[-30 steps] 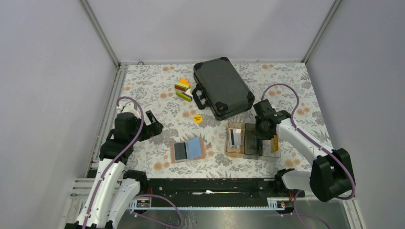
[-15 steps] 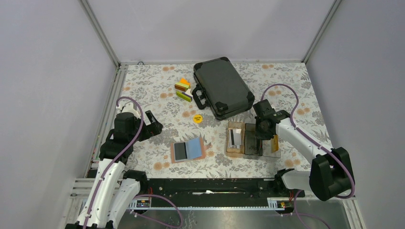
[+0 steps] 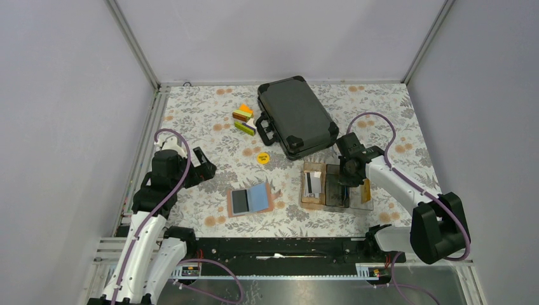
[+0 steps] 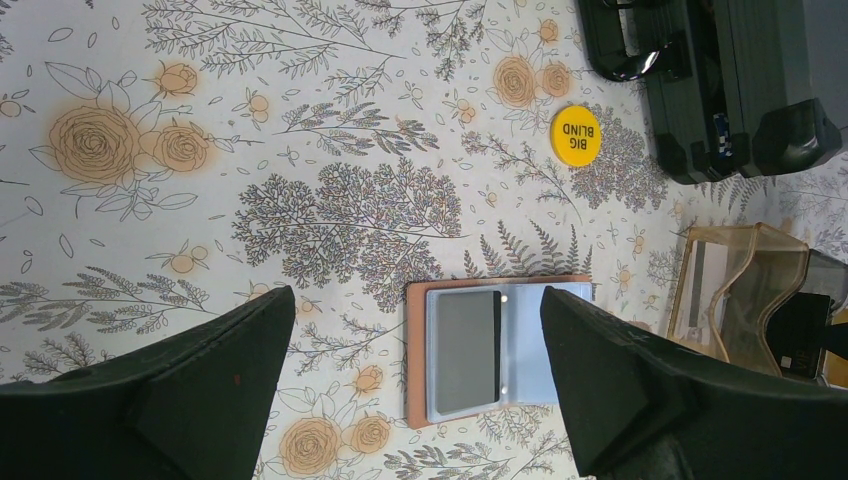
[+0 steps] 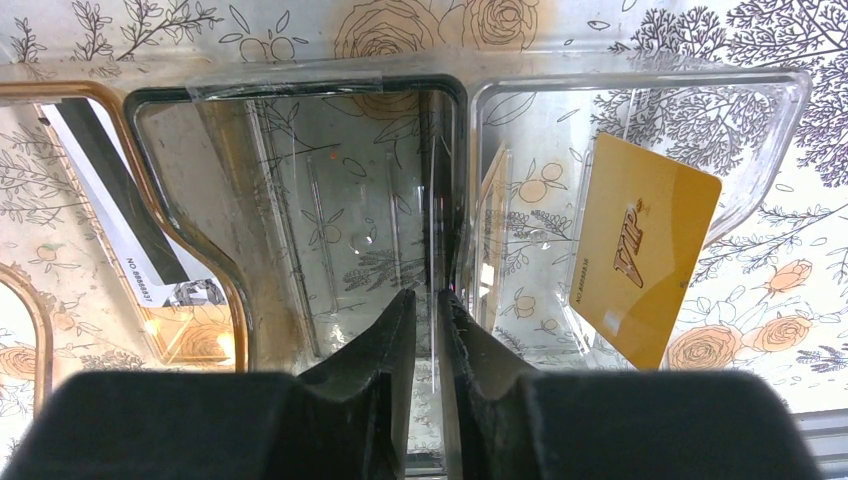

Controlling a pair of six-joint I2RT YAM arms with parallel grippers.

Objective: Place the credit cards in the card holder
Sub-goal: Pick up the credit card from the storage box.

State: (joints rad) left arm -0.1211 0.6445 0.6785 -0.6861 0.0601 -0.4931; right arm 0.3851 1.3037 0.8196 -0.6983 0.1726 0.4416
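**Thin, slick cards sitting in a tray: awkward pick**

The right pincer (image 5: 430,295) is down inside the clear three-compartment tray (image 5: 300,85). Its jaws are drawn nearly together, right at the wall between the middle and right-hand pockets. Something thin and edge-on sits between them, but whether that's a card or just the divider, can't tell, so no calling it a grip.

The orange-yellow plastic card (image 5: 640,265) is in the right-hand pocket, apparently propped at a slant. A white card with a black stripe (image 5: 120,215) is in the amber pocket on the other side. These are probably light, stiff and slippery. A pinch across the faces at an exposed edge looks like the way to go, not a scoop off the tray floor.

The salmon-pink folding card holder (image 4: 560,345) lies open on the floral worktop (image 4: 350,200), well apart from the tray, with a dark card (image 4: 465,350) already in one pocket. The left pincer (image 4: 415,300) hovers near it, jaws spread wide, empty.
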